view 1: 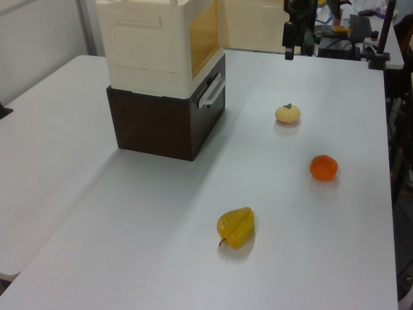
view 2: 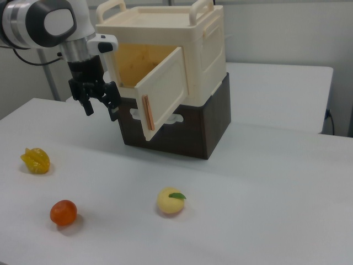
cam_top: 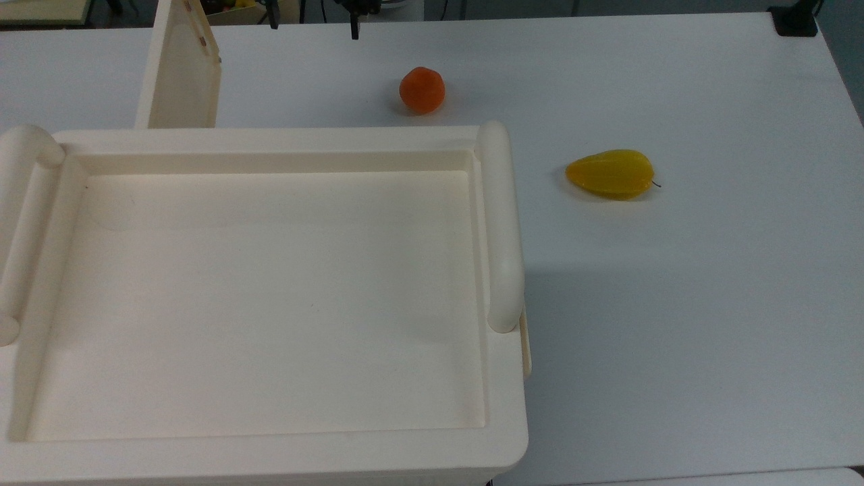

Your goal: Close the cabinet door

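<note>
nearest in the right view, a round orange fruit and a pale yellow peach-like fruit with a green leaf lie on the white tabletop, with a ridged yellow starfruit farther to the right view's left. behind them the large cream-white plastic cabinet sits on a dark brown base. its flat cream door panel with a brownish strip on its free edge stands upright, long axis horizontal, swung open and angled outward toward the right view's left. just beside that free edge, apart from it, the black two-finger hand hangs fingers-down under the white arm, fingers parted and holding nothing.
</note>
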### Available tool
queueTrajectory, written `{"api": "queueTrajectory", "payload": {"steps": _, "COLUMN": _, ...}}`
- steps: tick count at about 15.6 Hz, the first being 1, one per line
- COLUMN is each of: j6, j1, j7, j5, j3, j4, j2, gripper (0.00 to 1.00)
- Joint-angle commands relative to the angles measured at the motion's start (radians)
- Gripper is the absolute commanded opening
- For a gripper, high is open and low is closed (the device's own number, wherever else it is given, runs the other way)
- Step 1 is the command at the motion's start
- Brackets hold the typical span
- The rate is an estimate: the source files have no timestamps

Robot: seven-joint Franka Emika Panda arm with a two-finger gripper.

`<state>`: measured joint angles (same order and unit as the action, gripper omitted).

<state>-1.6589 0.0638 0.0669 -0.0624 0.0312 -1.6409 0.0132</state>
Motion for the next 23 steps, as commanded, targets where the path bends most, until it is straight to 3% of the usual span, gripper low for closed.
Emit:
{"api": "queueTrajectory", "payload": {"steps": 1, "j6": -0.027, "j1": 0.011, "j7": -0.015, "j5": -0.002, "j3": 0.004, "j4": -0.019, "j2": -0.007, "gripper": 0.64}}
{"api": "queueTrajectory", "payload": {"steps": 2, "j6": -0.027, "j1": 0.013, "j7": -0.015, "j5": -0.002, "j3": 0.004, "j4": -0.019, "j2": -0.004, "gripper": 0.41}}
{"api": "queueTrajectory", "payload": {"steps": 4, "j6": -0.027, "j1": 0.027, "j7": -0.012, "j5": -0.002, "j3": 0.004, "j4": -0.019, "j2": 0.002, "gripper": 0.05}}
{"api": "queueTrajectory", "payload": {"steps": 5, "j6": -0.027, "j1": 0.030, "j7": -0.009, "j5": -0.004, "j3": 0.004, "j4": -0.019, "j2": 0.004, "gripper": 0.00}}
{"api": "queueTrajectory", "payload": {"steps": 13, "j6": -0.028, "j1": 0.018, "j7": -0.012, "j5": -0.004, "j3": 0.013, "j4": 0.015, "j2": 0.002, "gripper": 0.00}}
{"api": "queueTrajectory", "payload": {"steps": 19, "j6": -0.015, "j1": 0.010, "j7": 0.005, "j5": 0.003, "j3": 0.024, "j4": 0.173, "j2": -0.010, "gripper": 0.00}}
{"api": "queueTrajectory", "payload": {"steps": 23, "j6": -0.019, "j1": -0.045, "j7": 0.007, "j5": 0.007, "j3": 0.024, "j4": 0.259, "j2": -0.022, "gripper": 0.00}}
